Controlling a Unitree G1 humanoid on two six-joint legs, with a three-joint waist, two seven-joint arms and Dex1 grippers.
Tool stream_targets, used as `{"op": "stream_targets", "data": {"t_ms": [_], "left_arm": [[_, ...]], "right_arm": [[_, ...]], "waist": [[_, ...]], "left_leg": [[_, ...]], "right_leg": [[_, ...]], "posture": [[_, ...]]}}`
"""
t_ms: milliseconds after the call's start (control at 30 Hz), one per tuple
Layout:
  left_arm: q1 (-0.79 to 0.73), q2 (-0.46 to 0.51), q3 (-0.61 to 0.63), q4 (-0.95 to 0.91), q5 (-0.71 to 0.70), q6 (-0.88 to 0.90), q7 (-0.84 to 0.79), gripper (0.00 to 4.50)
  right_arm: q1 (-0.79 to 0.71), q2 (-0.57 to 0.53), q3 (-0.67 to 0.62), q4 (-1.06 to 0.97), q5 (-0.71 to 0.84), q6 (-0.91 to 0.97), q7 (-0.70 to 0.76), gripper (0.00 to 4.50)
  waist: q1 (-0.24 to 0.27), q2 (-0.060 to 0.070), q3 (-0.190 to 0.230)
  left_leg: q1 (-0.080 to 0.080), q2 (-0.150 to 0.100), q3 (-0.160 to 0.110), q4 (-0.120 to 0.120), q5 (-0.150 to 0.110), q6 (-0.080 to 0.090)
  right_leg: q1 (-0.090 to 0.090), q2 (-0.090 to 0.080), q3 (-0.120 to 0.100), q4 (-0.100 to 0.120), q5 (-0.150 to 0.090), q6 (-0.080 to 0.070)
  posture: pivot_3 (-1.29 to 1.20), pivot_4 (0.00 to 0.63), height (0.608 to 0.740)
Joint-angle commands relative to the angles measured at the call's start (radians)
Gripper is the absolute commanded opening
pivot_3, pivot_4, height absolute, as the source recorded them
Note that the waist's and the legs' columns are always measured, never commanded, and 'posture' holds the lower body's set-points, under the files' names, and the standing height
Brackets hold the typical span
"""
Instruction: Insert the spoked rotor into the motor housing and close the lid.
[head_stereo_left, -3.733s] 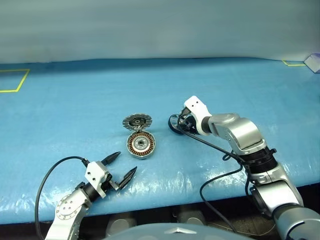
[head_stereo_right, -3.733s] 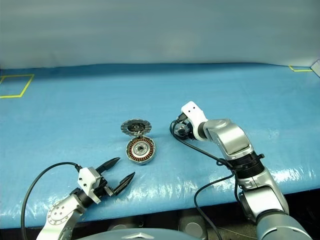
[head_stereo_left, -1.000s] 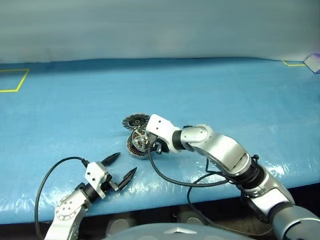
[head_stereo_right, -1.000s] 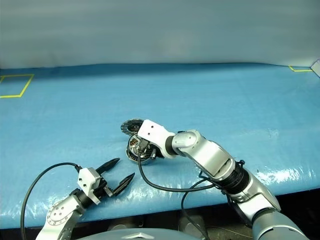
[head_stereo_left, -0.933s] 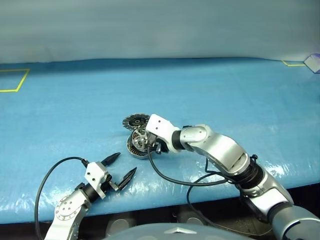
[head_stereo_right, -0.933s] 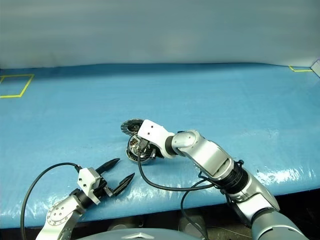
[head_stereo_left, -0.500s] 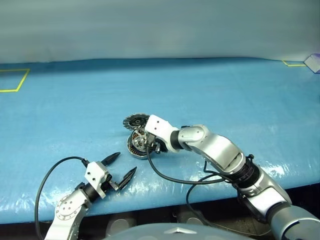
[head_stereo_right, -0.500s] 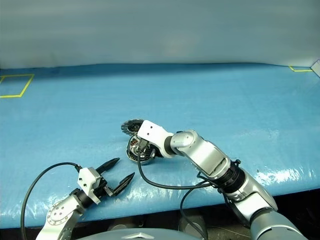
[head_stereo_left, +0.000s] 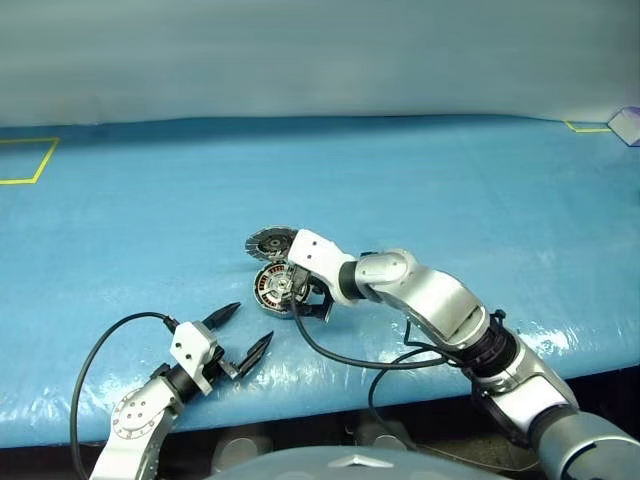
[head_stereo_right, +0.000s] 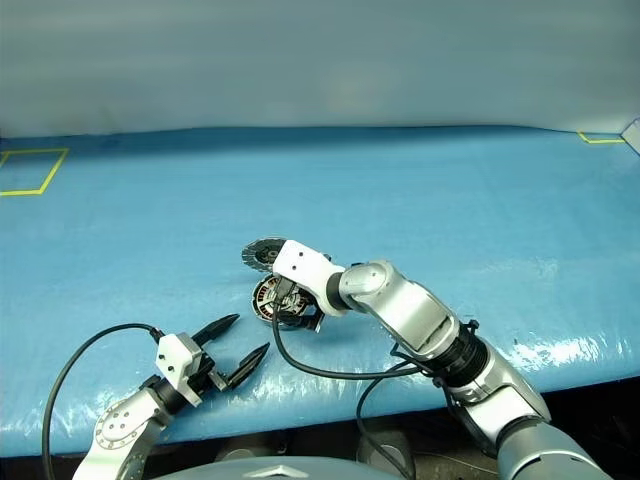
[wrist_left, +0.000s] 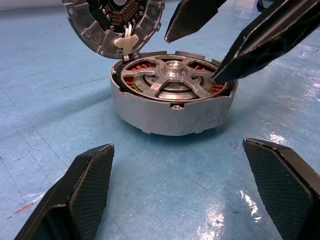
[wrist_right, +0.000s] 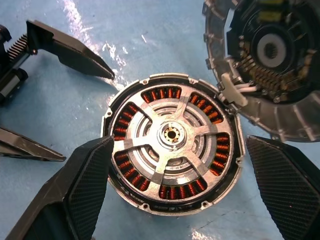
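Sitting in motor housing (wrist_right: 172, 150) now: spoked rotor (wrist_right: 172, 136), flat over copper windings. Right gripper (wrist_right: 172, 200) hovers just above, jaws spread wide, holding nothing. Left gripper (head_stereo_left: 240, 335) waits nearby, jaws spread too. Lid (wrist_right: 265, 60) stands tipped open, joined at housing's far edge. Next step, my guess: push lid down shut over rotor.

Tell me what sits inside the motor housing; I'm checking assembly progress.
The spoked rotor lies inside the motor housing, copper windings showing between its spokes. Anything beneath the rotor is covered.
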Motion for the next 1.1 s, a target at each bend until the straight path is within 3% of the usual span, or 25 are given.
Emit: {"op": "stream_targets", "data": {"t_ms": [33,300,467,567,833,1100], "left_arm": [[0.006,0.000,0.014,-0.038,0.001,-0.027,0.005,4.50],[0.003,0.029,0.048,-0.070,-0.013,0.004,0.008,4.50],[-0.032,0.033,0.026,-0.109,-0.025,0.046,-0.008,4.50],[-0.042,0.034,0.016,-0.109,-0.022,0.057,-0.015,4.50],[-0.042,0.020,-0.031,-0.087,0.016,0.030,-0.024,4.50],[0.000,-0.011,-0.080,-0.093,0.043,0.005,-0.010,4.50]], "right_arm": [[0.008,-0.023,-0.101,-0.099,0.053,0.048,0.012,4.11],[0.016,-0.171,-0.285,-0.045,0.038,0.037,-0.012,1.59],[0.024,-0.155,-0.289,0.015,0.013,-0.027,-0.045,0.02],[-0.002,-0.090,-0.293,0.116,-0.017,-0.169,-0.064,0.02],[-0.188,0.100,-0.213,0.543,-0.056,-0.583,0.117,0.02],[-0.289,0.246,-0.151,0.875,-0.049,-0.677,0.375,0.02]], "waist": [[0.000,0.000,0.000],[0.003,0.000,0.000],[0.000,0.000,0.000],[-0.003,0.000,0.000],[-0.011,0.000,0.000],[-0.007,0.001,0.000]], "left_leg": [[0.000,0.000,0.000,0.000,0.000,0.000],[0.000,0.000,0.000,0.000,0.000,0.000],[0.000,0.000,0.001,-0.001,0.000,0.000],[0.000,0.000,0.001,-0.001,0.000,0.000],[0.002,0.001,0.002,0.000,0.000,0.000],[0.002,0.000,0.001,-0.001,0.000,0.000]], "right_leg": [[0.000,0.000,0.000,0.000,0.000,0.000],[0.000,0.000,0.000,0.000,0.000,0.000],[0.000,0.000,0.000,0.000,0.000,0.000],[0.000,0.001,0.001,0.000,0.000,0.000],[0.001,0.001,0.001,0.000,0.001,0.001],[0.002,0.001,0.002,0.000,0.004,-0.004]], "posture": [[0.00,0.150,0.740],[0.00,0.150,0.740],[0.00,0.150,0.740],[0.00,0.150,0.740],[0.00,0.150,0.740],[0.00,0.150,0.740]]}}
